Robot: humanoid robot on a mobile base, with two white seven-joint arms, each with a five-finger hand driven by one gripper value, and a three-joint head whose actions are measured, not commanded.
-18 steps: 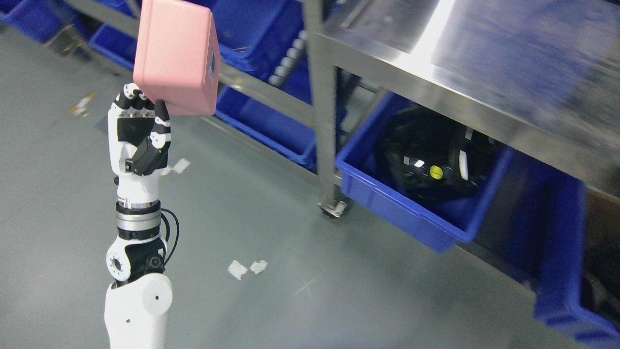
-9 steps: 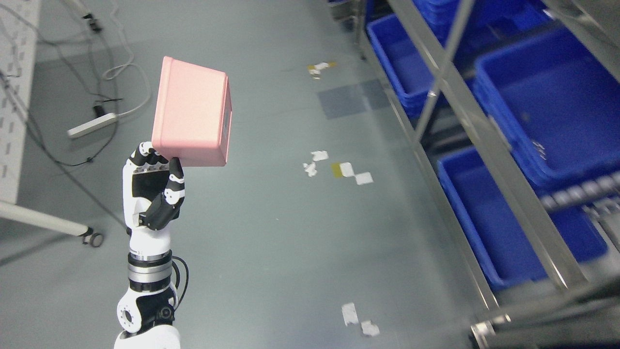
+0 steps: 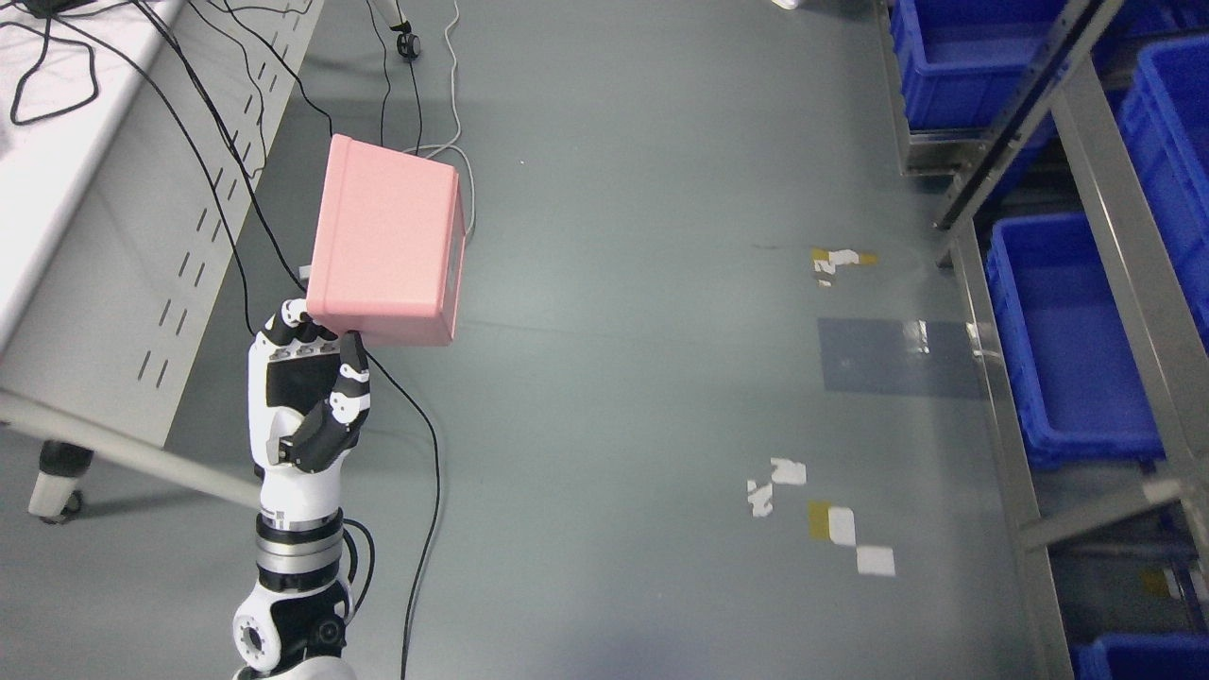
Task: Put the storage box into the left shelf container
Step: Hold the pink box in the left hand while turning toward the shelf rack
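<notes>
1. Left hand (image 3: 302, 397) raised at lower left of the head view, palm toward the camera. Fingers (image 3: 293, 332) curl up under the near bottom edge of the pink storage box (image 3: 387, 244); the thumb (image 3: 351, 382) reaches up to that same edge. The hand grips the box.
2. Box is held in the air above the hand, over the grey floor (image 3: 642, 378), touching no surface.
3. Orientation: long axis runs up the picture, leaning slightly right toward the top. Broad plain face toward the camera; narrow side face (with a small label, unreadable) toward the right. A seam crosses near the bottom edge.
4. Below the hand: white wrist with metal ring, black joint and the forearm (image 3: 293, 604), entering at the bottom edge left of the middle.
5. Left of the hand: white perforated bench (image 3: 113, 227) on castors, black cables (image 3: 416, 472) trailing down across the floor behind the arm.
6. Far right, well apart from the box: metal shelf frame (image 3: 1115, 227) with blue bins (image 3: 1067, 349) on the lower level and more at the upper right.
7. Floor between carries scraps of white and yellow tape (image 3: 831, 519).
</notes>
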